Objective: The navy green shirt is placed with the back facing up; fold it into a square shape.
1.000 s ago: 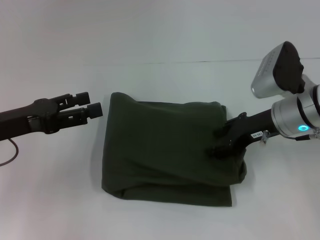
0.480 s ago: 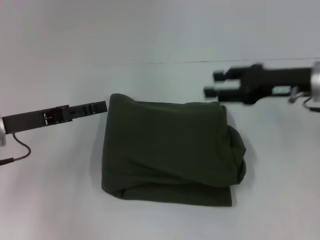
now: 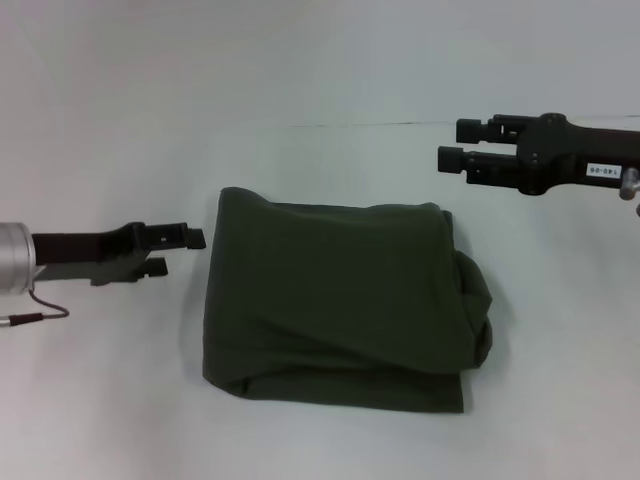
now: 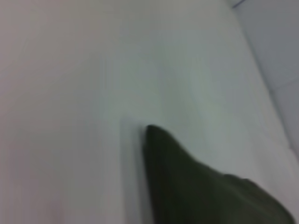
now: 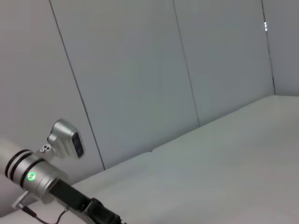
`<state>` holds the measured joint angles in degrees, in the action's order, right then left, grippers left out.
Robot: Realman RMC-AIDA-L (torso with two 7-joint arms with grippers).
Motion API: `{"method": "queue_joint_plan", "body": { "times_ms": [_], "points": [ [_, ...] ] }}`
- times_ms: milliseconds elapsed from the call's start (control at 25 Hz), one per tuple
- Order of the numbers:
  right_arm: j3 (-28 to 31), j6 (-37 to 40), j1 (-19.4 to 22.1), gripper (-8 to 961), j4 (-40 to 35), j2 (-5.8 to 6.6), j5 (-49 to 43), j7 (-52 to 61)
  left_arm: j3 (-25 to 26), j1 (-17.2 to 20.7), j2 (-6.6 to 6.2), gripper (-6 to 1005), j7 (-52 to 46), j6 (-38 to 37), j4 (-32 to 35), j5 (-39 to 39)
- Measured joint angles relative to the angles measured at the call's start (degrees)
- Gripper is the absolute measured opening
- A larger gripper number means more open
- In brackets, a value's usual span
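We judge the dark olive-green cotton shirt (image 3: 335, 305) folded roughly square, so our empty, parted left gripper (image 3: 180, 250) and right gripper (image 3: 455, 145) hang clear of it.

Both arms end in matte black, boxy links. The left arm (image 3: 70, 250) has a silver cylindrical wrist section with a thin dark cable looping beneath it. The right arm (image 3: 570, 160) carries a small white label with dark print. In the right wrist view the left arm shows black bands, a green light and a grey camera housing (image 5: 65, 140).
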<state>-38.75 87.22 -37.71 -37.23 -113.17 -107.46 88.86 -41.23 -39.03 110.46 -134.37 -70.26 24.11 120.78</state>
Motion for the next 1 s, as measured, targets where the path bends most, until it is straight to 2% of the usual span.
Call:
{"method": "queue_joint_plan", "body": {
  "times_ms": [160,440,1000],
  "points": [
    [0.07,-0.14,0.85,662,0.11,-0.06,0.03,0.01,-0.06,-0.77,0.44,889,-0.42,0.81,-1.81,0.37],
    [0.03,0.28,1.36,663,0.19,0.39,-0.06,0.16,-0.85,-1.98,2.69,888,0.2,2.87,-2.67,1.06],
    [0.04,1.49,2.02,665,0.75,0.86,-0.15,-0.15,-2.36,-3.01,4.3,887,0.07,3.38,-3.28,1.13]
  ]
}}
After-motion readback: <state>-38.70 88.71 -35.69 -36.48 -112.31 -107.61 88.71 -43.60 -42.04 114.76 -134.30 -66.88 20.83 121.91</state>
